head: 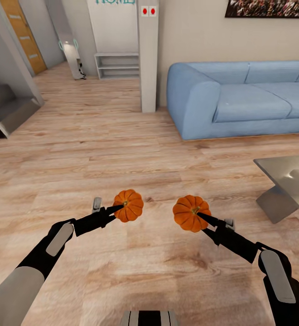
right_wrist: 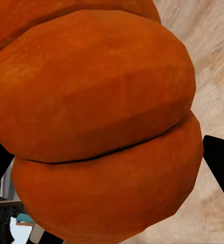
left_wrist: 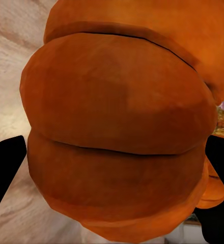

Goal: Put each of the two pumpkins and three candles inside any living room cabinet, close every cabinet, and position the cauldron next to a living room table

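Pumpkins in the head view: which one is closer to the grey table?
The pumpkin held in the right gripper; the grey table lies on that side. The other pumpkin, in the left gripper, is farther from it.

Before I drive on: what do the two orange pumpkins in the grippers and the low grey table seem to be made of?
Ribbed orange pumpkins: matte, waxy-looking rind with faint mottling, real or plastic unclear. Low grey table: smooth top with soft reflections, probably brushed metal or glass.
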Controlling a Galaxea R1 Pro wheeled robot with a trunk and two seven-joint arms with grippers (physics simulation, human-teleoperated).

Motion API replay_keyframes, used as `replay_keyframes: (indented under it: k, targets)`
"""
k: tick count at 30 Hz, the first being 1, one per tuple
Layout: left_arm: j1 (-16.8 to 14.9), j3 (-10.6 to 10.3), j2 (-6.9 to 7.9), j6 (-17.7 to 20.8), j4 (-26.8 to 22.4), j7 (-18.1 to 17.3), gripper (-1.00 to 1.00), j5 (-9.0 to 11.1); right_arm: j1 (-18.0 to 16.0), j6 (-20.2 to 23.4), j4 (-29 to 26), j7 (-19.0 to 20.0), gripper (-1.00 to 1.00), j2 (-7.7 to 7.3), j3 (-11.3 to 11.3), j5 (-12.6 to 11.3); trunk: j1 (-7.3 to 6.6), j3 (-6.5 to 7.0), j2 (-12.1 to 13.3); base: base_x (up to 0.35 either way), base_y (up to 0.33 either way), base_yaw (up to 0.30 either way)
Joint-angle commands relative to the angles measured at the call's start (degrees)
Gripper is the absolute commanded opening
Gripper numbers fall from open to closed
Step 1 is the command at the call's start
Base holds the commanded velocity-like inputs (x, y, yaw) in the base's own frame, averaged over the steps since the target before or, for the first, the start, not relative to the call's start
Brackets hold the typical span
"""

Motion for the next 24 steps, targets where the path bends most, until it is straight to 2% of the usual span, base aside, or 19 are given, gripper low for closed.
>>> replay_keyframes:
  k: [1,24]
  targets:
    - [0.0,-0.1,0.05,0.3,0.0,0.1,-1.0,0.3,0.0,0.2,0.0,0.5,-1.0,0.0,-0.1,0.5,-0.03,0.19,0.0,0.0,0.0,0.0]
    - [0.0,-0.2,0.05,0.3,0.0,0.1,-1.0,0.3,0.0,0.2,0.0,0.5,-1.0,0.58,-0.1,0.4,-0.63,5.28,0.3,0.0,0.0,0.0]
